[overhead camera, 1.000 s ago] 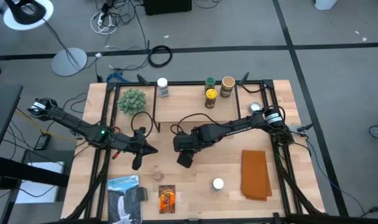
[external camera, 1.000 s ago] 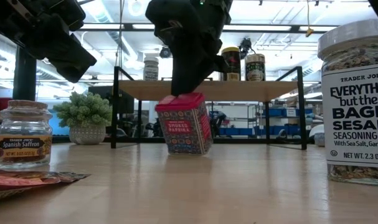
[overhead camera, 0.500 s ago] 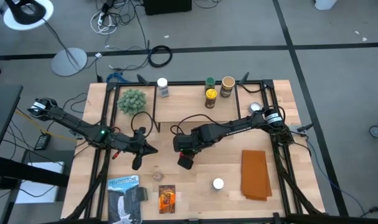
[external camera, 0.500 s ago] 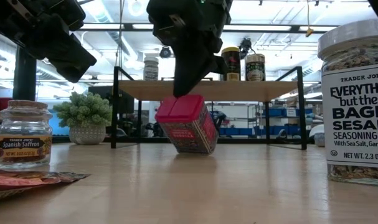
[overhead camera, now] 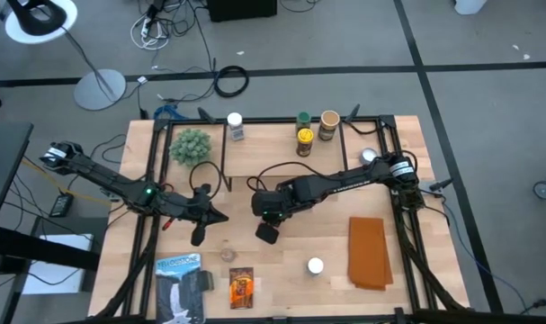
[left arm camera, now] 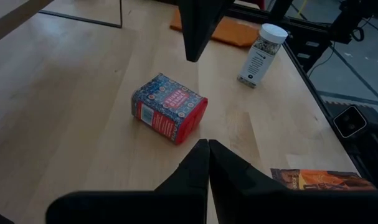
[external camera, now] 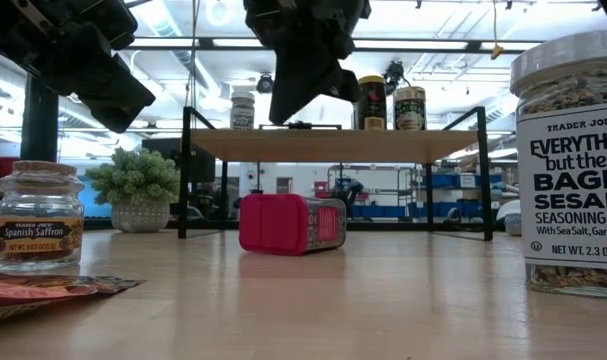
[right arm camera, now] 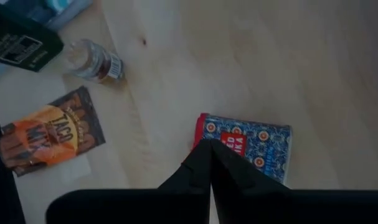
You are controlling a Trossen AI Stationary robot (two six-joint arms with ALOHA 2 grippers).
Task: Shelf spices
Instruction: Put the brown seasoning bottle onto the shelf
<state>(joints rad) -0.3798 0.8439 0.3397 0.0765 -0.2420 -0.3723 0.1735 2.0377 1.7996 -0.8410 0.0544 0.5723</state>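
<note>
A: The shelf point(external camera: 333, 145) shows whole, but the bagel seasoning jar point(external camera: 573, 160) is cut off at the low view's edge.

B: The red box point(external camera: 291, 223) lies on its side on the table point(overhead camera: 326, 247), red lid end toward that camera.

A: The right gripper point(external camera: 303, 95) hangs above it, fingers pressed together, empty.

B: The left gripper point(left arm camera: 208, 163), also closed and empty, hovers near.

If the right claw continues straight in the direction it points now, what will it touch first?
Most likely the red box, lying on its side on the table just beyond the shut right claw. The gap between them is hard to judge.
</note>
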